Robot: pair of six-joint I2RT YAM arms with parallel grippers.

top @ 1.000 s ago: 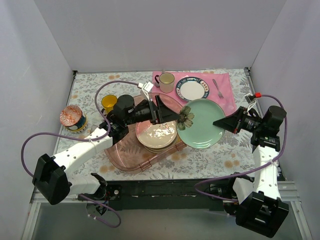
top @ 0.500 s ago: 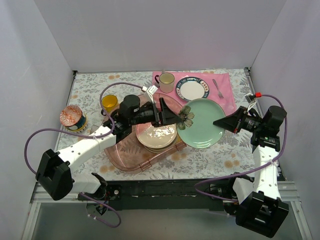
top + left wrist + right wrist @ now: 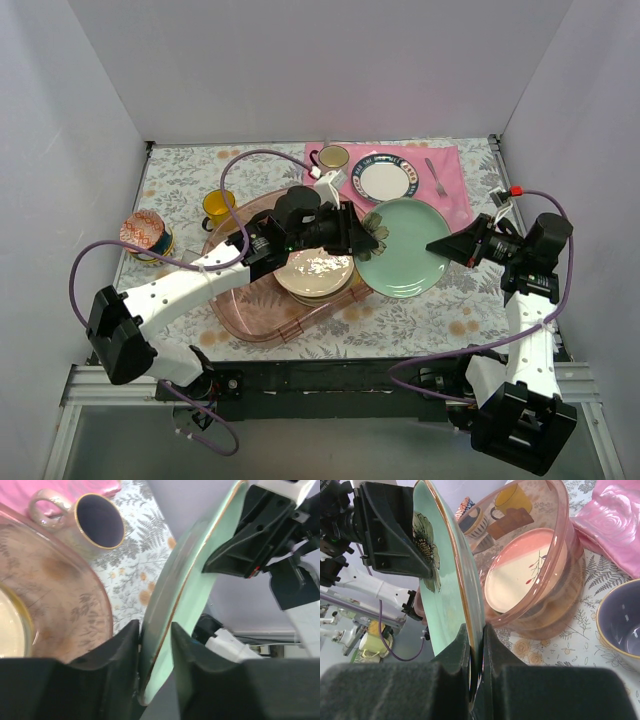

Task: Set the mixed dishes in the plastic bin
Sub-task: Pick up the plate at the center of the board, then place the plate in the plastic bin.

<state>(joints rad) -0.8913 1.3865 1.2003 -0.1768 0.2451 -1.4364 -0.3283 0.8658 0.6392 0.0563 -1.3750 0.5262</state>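
Beside bin [image 3: 236, 312]: right pincer [image 3: 475, 635] clamps mint plate [image 3: 405, 262] edge; left pincer [image 3: 156, 640] straddles opposite edge, grip unclear.

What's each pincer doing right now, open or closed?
Left pincer: partly open, closing on the large mint-green plate.
Right pincer: closed on the same plate, opposite edge.

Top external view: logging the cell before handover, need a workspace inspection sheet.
Surface: floral tablecloth.
Job's things: cream plates in the pink bin; mint-green plate held at its right; yellow mug and patterned bowl left of it.
Clutter: blue-rimmed plate, cream mug, fork on pink cloth.
Grippers: right gripper clamps the mint-green plate's rim; left gripper straddles the opposite rim, grip unclear.
Cables: purple cables loop off both arms.
Surroundings: plain grey walls.
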